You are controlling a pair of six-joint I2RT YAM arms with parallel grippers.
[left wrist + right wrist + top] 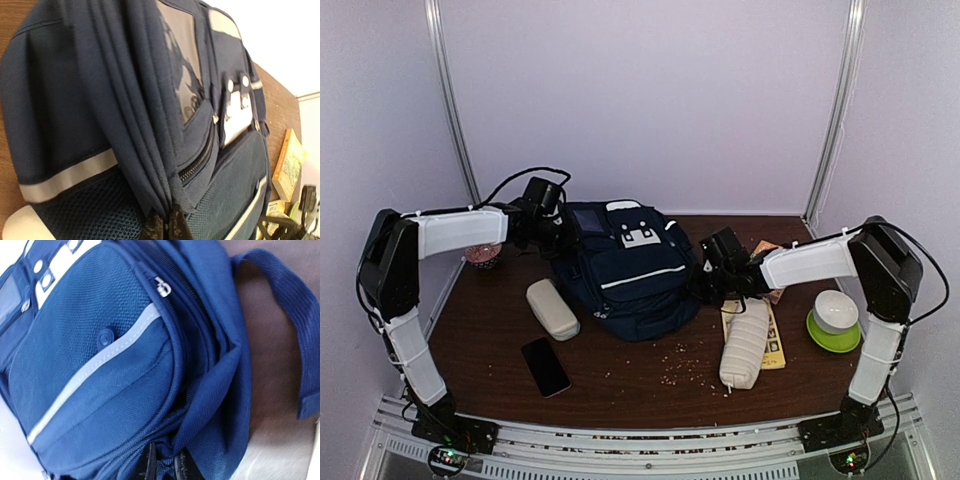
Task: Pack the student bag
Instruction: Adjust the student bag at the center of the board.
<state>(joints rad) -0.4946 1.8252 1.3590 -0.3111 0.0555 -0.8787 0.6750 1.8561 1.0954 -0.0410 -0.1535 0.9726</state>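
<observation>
The navy student bag (625,268) with white stripes and white patches lies in the middle of the brown table. My left gripper (552,232) is at the bag's upper left side, shut on a fold of its fabric (150,165). My right gripper (708,272) is at the bag's right edge, shut on a fold of blue fabric (172,460) beside the front pocket. The bag fills both wrist views (100,365).
A beige pencil pouch (744,345) lies on a yellow book (772,340) right of the bag. A beige case (552,309) and a black phone (545,366) lie to the left. A white bowl (833,320) stands on a green plate far right. Crumbs are scattered near the front.
</observation>
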